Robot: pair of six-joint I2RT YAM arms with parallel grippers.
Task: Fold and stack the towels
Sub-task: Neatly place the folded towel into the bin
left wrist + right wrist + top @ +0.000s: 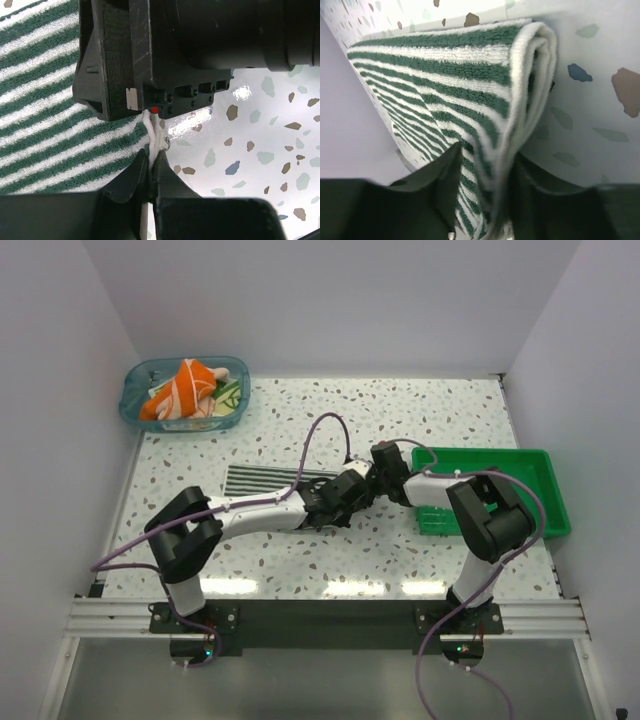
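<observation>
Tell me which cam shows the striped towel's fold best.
Right wrist. The striped towel takes up about half the frame, its doubled layers clear at the rounded fold, pinched by the right gripper. Left wrist shows stripes at left and only a white edge in the left gripper. Top external shows a strip of stripes; the rest is hidden.

Bright, even overhead light; wrist views go soft up close.
In the top view, white glare patches sit on the speckled table near its front edge, and shadows under the arms are faint. The left wrist view has glare on the table beside a black arm housing with little detail. In the right wrist view the striped towel is sharp at its fold, while the right gripper's fingers are a dark blur.
</observation>
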